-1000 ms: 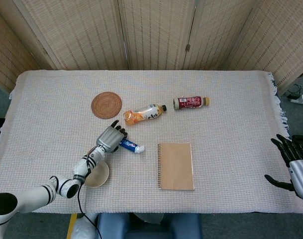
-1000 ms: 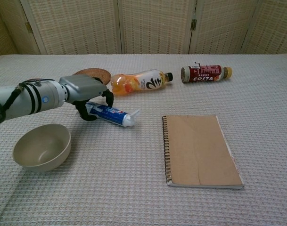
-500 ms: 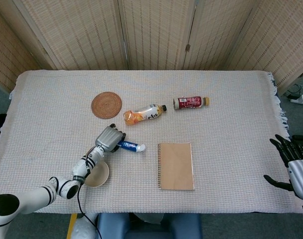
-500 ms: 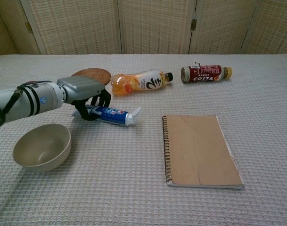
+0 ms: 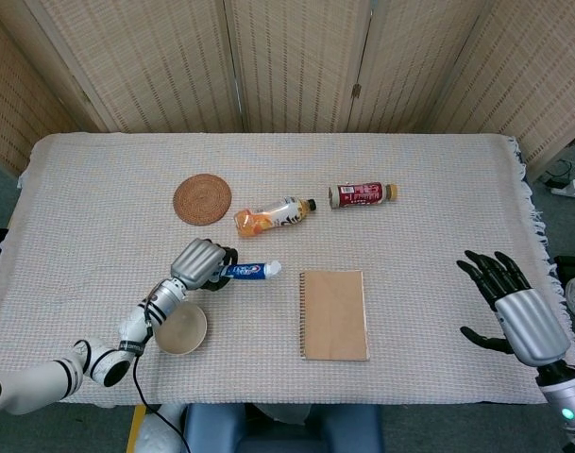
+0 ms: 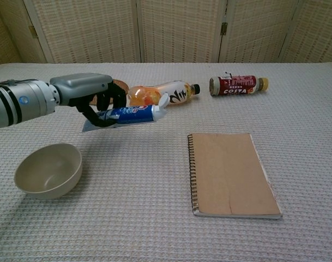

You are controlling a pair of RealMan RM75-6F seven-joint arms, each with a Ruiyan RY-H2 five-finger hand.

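Head view: high above near table edge, looking steeply down, whole table (image 5: pixel 438 170) visible, screens behind. Chest view: low, near, facing across tabletop toward screens. Both share notebook (image 5: pixel 333 314), bowl (image 6: pixel 48 169), bottles.

Your left hand (image 6: pixel 92 95) has a smooth silver-grey shell on its back and black fingers. Behind it, your left arm is white and round, with black rings at the wrist and a small blue dot on the side. A thin black cable hangs under that arm. Your right hand (image 5: pixel 514 311) looks the same: silver-grey back, black fingers, white wrist with a tiny green light.
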